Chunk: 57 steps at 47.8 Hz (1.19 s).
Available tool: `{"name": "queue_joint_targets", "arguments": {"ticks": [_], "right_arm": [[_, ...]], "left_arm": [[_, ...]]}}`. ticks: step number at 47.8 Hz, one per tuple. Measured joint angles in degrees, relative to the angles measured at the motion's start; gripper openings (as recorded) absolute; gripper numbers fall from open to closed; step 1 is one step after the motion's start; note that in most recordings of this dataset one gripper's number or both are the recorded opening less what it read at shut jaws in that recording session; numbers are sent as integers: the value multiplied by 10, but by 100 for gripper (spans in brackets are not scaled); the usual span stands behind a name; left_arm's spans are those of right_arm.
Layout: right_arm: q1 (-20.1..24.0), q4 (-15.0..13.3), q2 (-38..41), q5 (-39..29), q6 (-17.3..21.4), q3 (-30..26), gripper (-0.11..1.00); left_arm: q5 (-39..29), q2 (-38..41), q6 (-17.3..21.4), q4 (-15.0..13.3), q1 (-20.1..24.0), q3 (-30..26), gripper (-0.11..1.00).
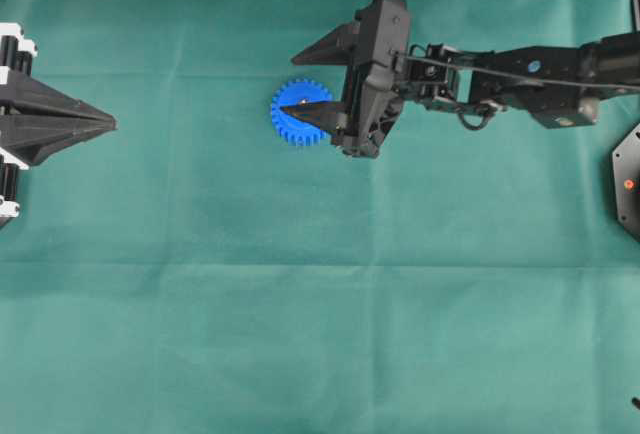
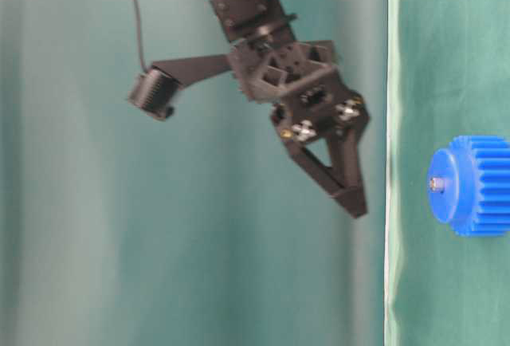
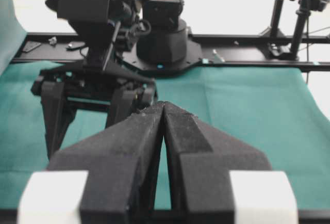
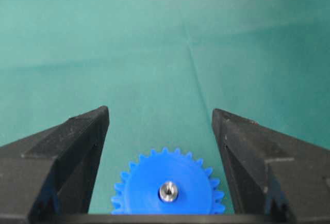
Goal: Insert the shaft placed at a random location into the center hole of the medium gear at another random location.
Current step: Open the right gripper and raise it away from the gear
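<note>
The blue medium gear (image 4: pixel 154 203) lies flat on the green cloth, below and between my right gripper's fingers. The silvery shaft (image 4: pixel 168 191) stands in its center hole, filling it. My right gripper (image 4: pixel 160 113) is open wide and holds nothing. From overhead the gear (image 1: pixel 296 124) sits left of the table's middle, and one finger of the right gripper (image 1: pixel 290 82) crosses over it. In the table-level view the shaft (image 2: pixel 436 184) pokes out of the gear (image 2: pixel 478 186), and the right gripper (image 2: pixel 355 202) hangs clear of it. My left gripper (image 1: pixel 110 124) rests shut at the far left.
A black base plate with a red dot (image 1: pixel 628 182) sits at the right edge. The right arm (image 1: pixel 520 69) stretches in from the right. A black rail (image 3: pixel 247 53) and camera stands (image 3: pixel 276 20) line the far side.
</note>
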<state>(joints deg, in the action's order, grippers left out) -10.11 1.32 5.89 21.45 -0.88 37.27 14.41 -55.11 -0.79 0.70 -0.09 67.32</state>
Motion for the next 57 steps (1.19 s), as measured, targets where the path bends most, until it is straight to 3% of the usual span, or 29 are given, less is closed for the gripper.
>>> {"name": "queue_joint_targets", "arguments": {"ticks": [16, 48, 57], "right_arm": [[1, 0, -29, -20, 0, 7, 81], [1, 0, -162, -22, 0, 135, 81], [1, 0, -177, -22, 0, 147, 81]], "left_arm": [[0, 0, 0, -1, -1, 0, 0], [-3, 0, 0, -1, -1, 0, 0], [-3, -1, 0, 0, -1, 0, 0]]}}
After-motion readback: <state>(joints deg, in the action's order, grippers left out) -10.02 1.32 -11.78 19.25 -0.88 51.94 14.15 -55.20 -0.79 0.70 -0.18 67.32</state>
